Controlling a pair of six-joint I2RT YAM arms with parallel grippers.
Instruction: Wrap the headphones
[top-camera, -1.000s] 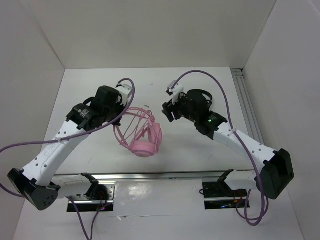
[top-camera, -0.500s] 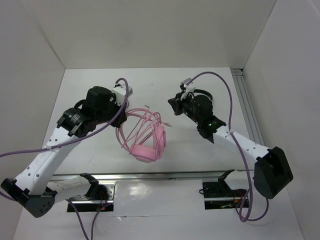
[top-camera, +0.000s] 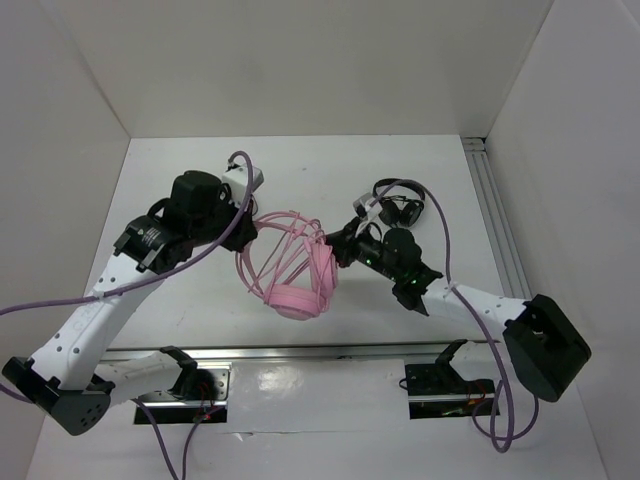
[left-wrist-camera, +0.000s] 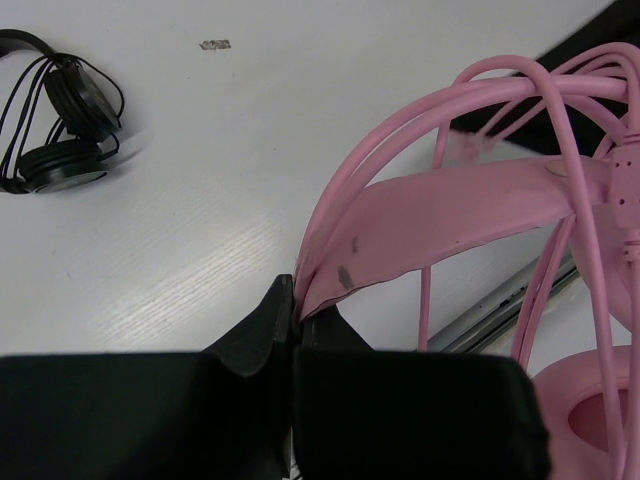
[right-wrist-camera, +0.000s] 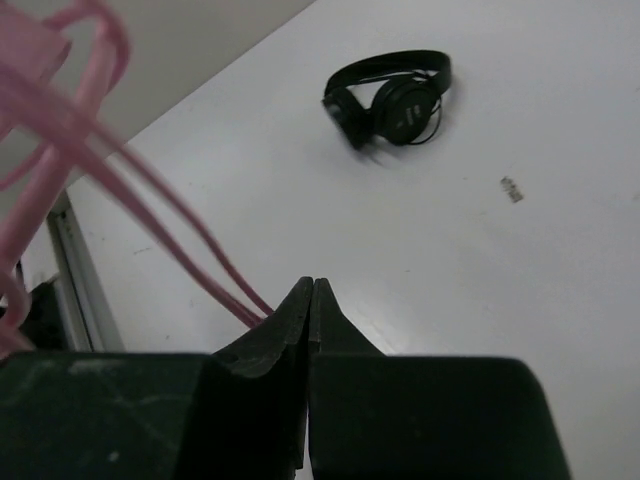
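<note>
The pink headphones (top-camera: 296, 272) hang above the table between my two arms, one round cup (top-camera: 292, 300) lowest and the cable looped over the wire headband. My left gripper (top-camera: 252, 222) is shut on the headband's flat pink strap (left-wrist-camera: 440, 225), pinched at its end between the jaws (left-wrist-camera: 297, 305). Cable loops (left-wrist-camera: 560, 150) cross in front of the strap. My right gripper (top-camera: 331, 243) is at the headphones' right side, jaws pressed shut (right-wrist-camera: 312, 288) with nothing visible between them. Two pink cable strands (right-wrist-camera: 170, 215) run down behind its left finger.
A small black headset (top-camera: 400, 207) lies on the table behind my right arm, and another is seen in the left wrist view (left-wrist-camera: 60, 120). The right wrist view shows a black headset (right-wrist-camera: 392, 98) on the white table. A metal rail (top-camera: 320, 352) runs along the near edge.
My right gripper went from open to shut and swung left and nearer, up against the headphones. The left arm shifted slightly with the headphones still in it.
</note>
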